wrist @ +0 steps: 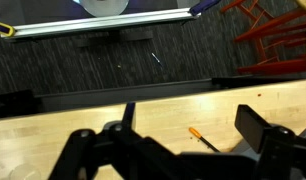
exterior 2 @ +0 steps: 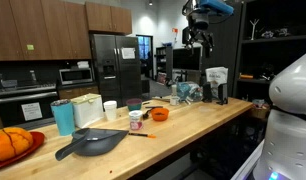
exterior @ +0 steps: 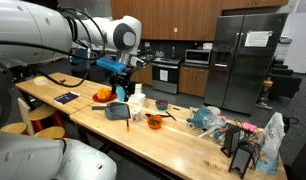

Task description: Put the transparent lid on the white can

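Table: long worktop of pale, smooth wooden planks [exterior 2: 198,125] with straight edges.
White can: small plain white upright cylinder [exterior 2: 110,110] with a matte side. It stands near the table's far long edge, between a tall teal tumbler [exterior 2: 63,117] and a small glossy orange bowl [exterior 2: 159,114].
Transparent lid: seems to be the clear round shape at the bottom left of the wrist view.
Pan: dark flat skillet with a long handle [exterior 2: 93,143], lying by the near long edge.
Gripper: black Robotiq gripper [exterior 2: 200,38], high above the table's edge and well apart from the white can.
Jaws: spread wide in the wrist view. The dark fingers [wrist: 128,125] hold nothing and touch nothing. Beneath them are bare wood at the table's edge and a thin orange-handled stick [wrist: 198,135].
Room: a kitchen with a stainless steel fridge [exterior: 243,55], brown wooden cabinets [exterior 2: 43,25] and dark flecked carpet [wrist: 113,65].
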Tool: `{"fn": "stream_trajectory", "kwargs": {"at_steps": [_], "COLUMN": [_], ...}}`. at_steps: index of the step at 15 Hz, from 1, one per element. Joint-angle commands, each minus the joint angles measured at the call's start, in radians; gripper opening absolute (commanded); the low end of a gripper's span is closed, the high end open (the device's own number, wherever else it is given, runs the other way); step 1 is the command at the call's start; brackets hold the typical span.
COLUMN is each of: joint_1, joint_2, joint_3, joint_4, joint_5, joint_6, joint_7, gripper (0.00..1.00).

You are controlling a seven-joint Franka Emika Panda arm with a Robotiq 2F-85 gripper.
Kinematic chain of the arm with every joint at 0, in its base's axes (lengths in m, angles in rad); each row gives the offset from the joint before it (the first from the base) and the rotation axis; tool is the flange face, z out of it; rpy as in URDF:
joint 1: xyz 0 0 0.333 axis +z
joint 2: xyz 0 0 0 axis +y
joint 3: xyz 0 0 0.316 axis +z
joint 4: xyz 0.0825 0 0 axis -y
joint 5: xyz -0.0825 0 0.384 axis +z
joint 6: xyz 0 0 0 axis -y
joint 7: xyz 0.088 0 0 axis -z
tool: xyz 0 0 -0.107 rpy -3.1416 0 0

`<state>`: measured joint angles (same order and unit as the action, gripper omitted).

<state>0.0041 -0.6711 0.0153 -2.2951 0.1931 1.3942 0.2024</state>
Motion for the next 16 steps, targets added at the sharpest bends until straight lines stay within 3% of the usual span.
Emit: {"fn": "stream_trajectory", "kwargs": {"at_steps": [1, 9, 16], "joint_1": [-0.019, -0.014, -0.076], "joint_2": [0.000, -0.005, -0.097], "joint_3": [0.013, 0.012, -0.038], "joint_4": [0.003, -0.006, -0.177], "joint_5": [0.006, 0.004, -0.041], "joint_6": [-0.004, -0.007, 0.192], "joint_7": [-0.009, -0.028, -0.078], "gripper": [1.00, 1.00, 1.00]}}
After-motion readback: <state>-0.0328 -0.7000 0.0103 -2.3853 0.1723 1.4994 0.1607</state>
